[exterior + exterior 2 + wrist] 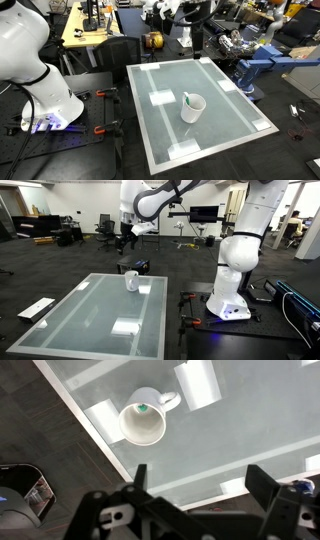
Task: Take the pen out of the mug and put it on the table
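Observation:
The white mug (192,107) stands upright on the pale frosted-glass table (170,135), near the right of its middle. It shows in both exterior views (131,280) and from above in the wrist view (144,422). The green pen (186,98) leans inside the mug; its tip shows at the mug's rim in the wrist view (142,407). My gripper (200,485) is open and empty, high above the table and well away from the mug. It hangs beyond the table's far edge in an exterior view (126,235).
White tape patches (196,382) lie on the table. The white robot base (233,275) stands beside the table. A wooden workbench (90,25), a blue machine (262,62) and office chairs stand around it. Dark floor surrounds the table.

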`<state>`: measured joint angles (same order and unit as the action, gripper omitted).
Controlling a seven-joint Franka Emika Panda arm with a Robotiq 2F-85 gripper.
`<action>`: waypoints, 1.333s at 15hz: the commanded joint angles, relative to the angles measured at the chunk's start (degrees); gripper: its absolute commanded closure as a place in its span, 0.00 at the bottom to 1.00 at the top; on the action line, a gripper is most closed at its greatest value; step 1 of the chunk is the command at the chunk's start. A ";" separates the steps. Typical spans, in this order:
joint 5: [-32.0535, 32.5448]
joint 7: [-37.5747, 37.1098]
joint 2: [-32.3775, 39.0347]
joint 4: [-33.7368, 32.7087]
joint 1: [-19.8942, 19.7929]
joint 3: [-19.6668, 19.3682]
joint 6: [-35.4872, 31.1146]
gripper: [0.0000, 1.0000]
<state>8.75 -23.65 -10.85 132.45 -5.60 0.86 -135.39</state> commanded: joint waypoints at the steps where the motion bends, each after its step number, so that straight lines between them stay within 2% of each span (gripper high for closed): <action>1: 2.67 -5.84 1.50 0.02 -1.91 -0.49 -3.14 0.00; 12: 3.39 -13.67 4.13 5.22 -3.87 -3.00 -8.12 0.00; 20: 2.99 -17.36 10.71 8.18 -3.64 -5.52 -18.51 0.00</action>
<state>11.28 -38.56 -2.22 139.93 -9.36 -3.63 -150.84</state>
